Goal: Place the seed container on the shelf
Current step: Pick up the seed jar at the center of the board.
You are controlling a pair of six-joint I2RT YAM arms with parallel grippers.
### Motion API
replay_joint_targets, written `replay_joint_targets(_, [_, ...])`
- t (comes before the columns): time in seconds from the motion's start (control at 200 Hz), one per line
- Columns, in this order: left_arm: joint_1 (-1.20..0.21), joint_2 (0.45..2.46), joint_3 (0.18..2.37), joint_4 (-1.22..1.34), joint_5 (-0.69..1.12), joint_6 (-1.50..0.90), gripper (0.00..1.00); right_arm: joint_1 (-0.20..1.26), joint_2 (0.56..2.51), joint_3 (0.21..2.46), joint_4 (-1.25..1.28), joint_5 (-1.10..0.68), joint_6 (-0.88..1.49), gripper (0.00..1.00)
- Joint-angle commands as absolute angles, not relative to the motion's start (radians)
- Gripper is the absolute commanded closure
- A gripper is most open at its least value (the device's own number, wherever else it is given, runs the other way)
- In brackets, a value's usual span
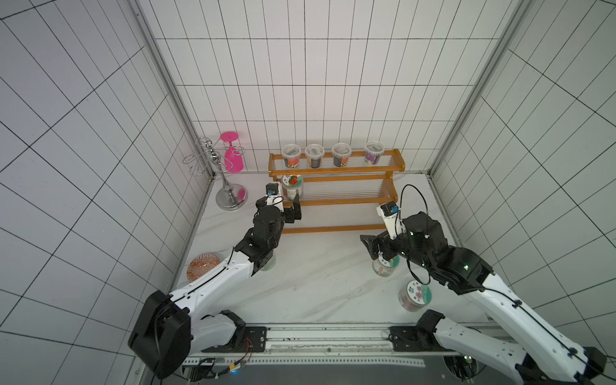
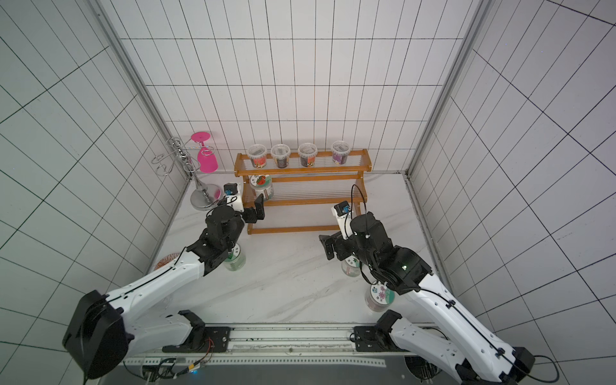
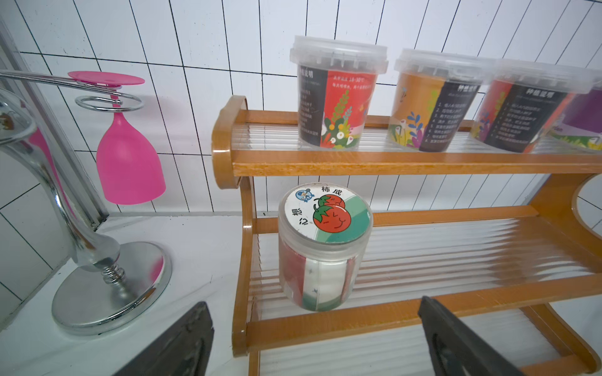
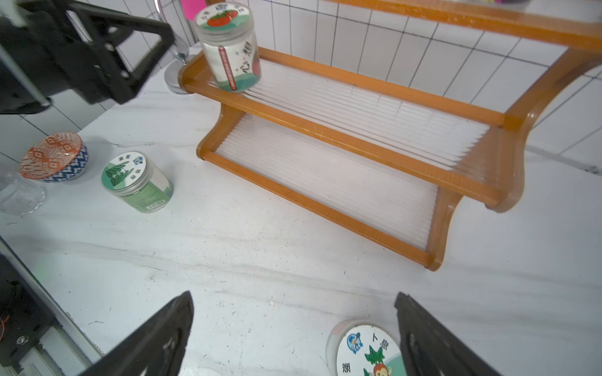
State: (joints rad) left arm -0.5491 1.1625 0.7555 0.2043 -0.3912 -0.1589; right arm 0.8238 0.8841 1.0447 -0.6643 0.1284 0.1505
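The seed container, a clear jar with a tomato picture on its lid, stands on the middle tier of the shelf at its left end. Both top views show it, and the right wrist view does too. My left gripper is open just in front of the jar and apart from it, with nothing between its fingers. My right gripper hangs open over the table, in front of the right half of the shelf.
Several labelled tubs line the top tier. Three more jars stand on the table: a green-lidded one under the left arm, one beside the right fingers, and one nearer the front. A wire stand with a pink glass is left of the shelf. A patterned bowl sits at the left edge.
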Motion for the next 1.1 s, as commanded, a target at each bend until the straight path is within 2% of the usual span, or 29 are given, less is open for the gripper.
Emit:
replay_joint_targets(0.0, [-0.551, 1.078, 0.728, 0.048, -0.325, -0.189, 0.01, 0.811, 0.900, 1.003, -0.766, 0.233, 0.251, 0.01])
replay_joint_targets(0.13, [-0.550, 0.981, 0.697, -0.056, -0.286, -0.280, 0.01, 0.804, 0.929, 0.992, -0.840, 0.297, 0.336, 0.01])
replay_joint_targets(0.245, [-0.547, 0.932, 0.694, -0.135, -0.138, -0.378, 0.01, 0.786, 0.962, 0.978, -0.894, 0.329, 0.407, 0.01])
replay_joint_targets(0.425, [-0.557, 0.903, 0.668, -0.143, 0.050, -0.457, 0.01, 0.733, 1.000, 0.922, -0.901, 0.269, 0.451, 0.01])
replay_joint_targets(0.834, [-0.601, 0.883, 0.648, -0.129, 0.100, -0.428, 0.01, 0.573, 1.112, 0.836, -0.838, 0.051, 0.426, 0.01])
replay_joint_targets(1.094, [-0.609, 0.861, 0.634, -0.130, 0.093, -0.424, 0.01, 0.511, 1.167, 0.802, -0.796, 0.046, 0.408, 0.01])
